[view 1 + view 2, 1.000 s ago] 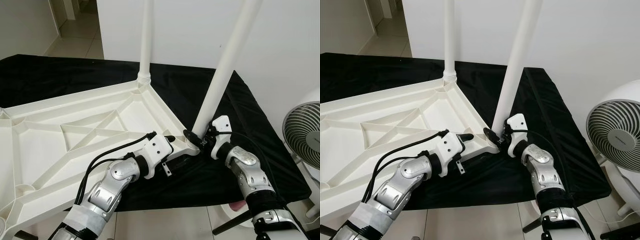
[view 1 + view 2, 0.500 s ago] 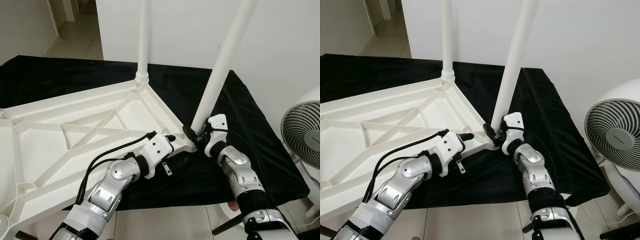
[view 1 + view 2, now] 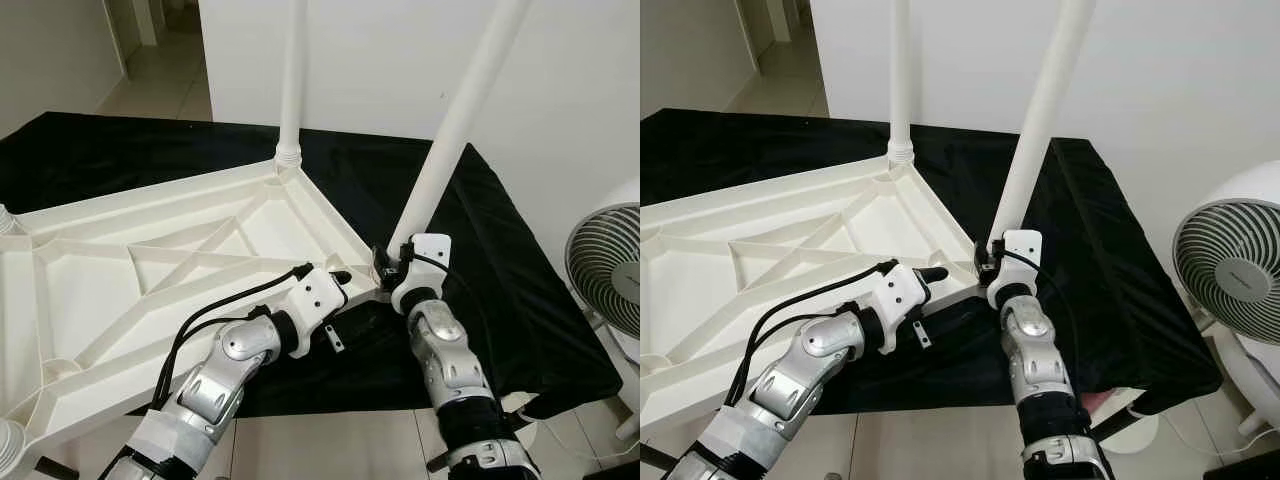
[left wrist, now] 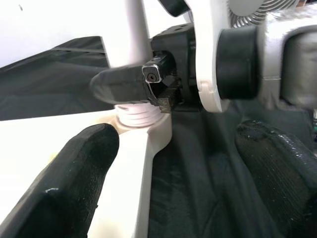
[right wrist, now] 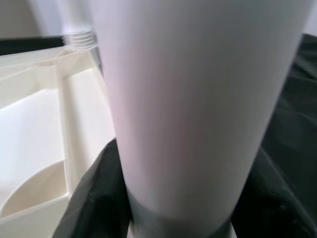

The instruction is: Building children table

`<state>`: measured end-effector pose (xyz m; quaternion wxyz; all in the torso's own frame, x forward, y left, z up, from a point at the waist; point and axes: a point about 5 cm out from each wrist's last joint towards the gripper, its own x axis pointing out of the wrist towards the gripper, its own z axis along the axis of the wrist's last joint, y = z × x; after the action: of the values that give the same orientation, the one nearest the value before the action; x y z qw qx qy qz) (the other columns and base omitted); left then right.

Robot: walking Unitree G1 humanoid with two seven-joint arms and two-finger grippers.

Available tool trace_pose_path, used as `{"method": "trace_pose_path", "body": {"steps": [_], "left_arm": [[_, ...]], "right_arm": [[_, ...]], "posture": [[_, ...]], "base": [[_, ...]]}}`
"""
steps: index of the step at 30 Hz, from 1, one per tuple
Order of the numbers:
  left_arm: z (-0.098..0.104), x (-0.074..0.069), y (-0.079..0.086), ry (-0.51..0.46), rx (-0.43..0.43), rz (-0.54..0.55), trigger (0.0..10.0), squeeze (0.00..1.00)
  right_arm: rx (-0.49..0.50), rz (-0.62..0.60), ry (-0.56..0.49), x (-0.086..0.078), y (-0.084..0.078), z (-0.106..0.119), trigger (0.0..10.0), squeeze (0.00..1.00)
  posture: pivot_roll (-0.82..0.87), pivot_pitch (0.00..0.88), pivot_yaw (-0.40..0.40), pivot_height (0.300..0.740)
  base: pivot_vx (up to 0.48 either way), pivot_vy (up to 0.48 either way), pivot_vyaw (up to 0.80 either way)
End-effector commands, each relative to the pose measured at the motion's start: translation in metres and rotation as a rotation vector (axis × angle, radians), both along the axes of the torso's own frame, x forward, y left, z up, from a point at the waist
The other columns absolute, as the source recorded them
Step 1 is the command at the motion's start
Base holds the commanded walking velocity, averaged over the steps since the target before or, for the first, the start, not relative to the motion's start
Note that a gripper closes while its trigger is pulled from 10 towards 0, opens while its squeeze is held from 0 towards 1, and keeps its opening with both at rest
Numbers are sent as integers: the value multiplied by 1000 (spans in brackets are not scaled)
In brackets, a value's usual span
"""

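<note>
Black cloth [image 3: 500, 250], soft and slightly creased, covers a low platform against a plain white wall [image 3: 380, 60], with pale floor tiles [image 3: 330, 440] showing at its near edge. On the cloth lies the white plastic tabletop [image 3: 150, 290], upside down, so its moulded underside faces up: raised ribs run in triangles between a deep rim, all smooth and faintly glossy.

Two round white legs stand in its corners. The far leg [image 3: 293, 70] rises straight from a ribbed, threaded collar at the far corner. The near leg [image 3: 460, 110], a thicker-looking smooth tube, leans to the robot's right out of the corner socket nearest the robot.

The right gripper [image 3: 388, 262] is clamped on the near leg at its very base, a black finger on each side of the tube (the right wrist view shows the dark fingers hugging the white cylinder close up). The silver right arm reaches up to it from below.

The left gripper [image 3: 345, 290] sits at the tabletop's near edge just beside that same corner; in the left wrist view its fingers [image 4: 74, 183] are spread apart, one resting over the white rim, the other over the cloth, closed on nothing.

A white pedestal fan [image 3: 1230, 270] with a round wire grille stands on the floor at the right.
</note>
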<state>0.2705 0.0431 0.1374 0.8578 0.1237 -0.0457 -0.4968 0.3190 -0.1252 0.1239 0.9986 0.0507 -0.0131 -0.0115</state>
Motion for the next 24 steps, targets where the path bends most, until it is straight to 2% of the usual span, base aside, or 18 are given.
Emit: {"method": "trace_pose_path", "body": {"steps": [1,3,10,11,18,21,22,24], "left_arm": [[-1,-4,-3,15,3,-33,10000,0],[-2,-5,-4,18,1,-36,10000,0],[-1,-4,-5,19,-5,-35,10000,0],[-1,-4,-6,18,-7,-35,10000,0],[0,-3,-6,18,-8,-33,10000,0],[0,-3,-6,17,-7,-35,10000,0],[0,-2,-6,16,-7,-33,10000,0],[0,-2,-6,16,-7,-33,10000,0]], "right_arm": [[22,-121,87,-8,-11,-17,10000,0],[34,-147,96,-11,-6,-16,10000,0],[21,-140,97,-13,-4,-12,10000,0],[33,-135,95,-14,-3,-11,10000,1000],[34,-58,37,-14,-9,-6,10000,1000],[29,28,2,-10,-14,-1,10000,1000],[2,113,-8,-7,-18,1,10000,1000],[2,113,-8,-7,-18,1,10000,1000]], "posture": [[110,49,-57,740],[108,49,-59,740],[100,48,-61,740],[99,48,-61,740],[95,48,-58,740],[95,48,-57,740],[97,46,-59,740],[97,46,-59,740]], "base": [[0,0,0],[0,0,0],[0,0,0],[0,0,0],[0,0,0],[0,0,0],[0,0,0],[0,0,0]]}}
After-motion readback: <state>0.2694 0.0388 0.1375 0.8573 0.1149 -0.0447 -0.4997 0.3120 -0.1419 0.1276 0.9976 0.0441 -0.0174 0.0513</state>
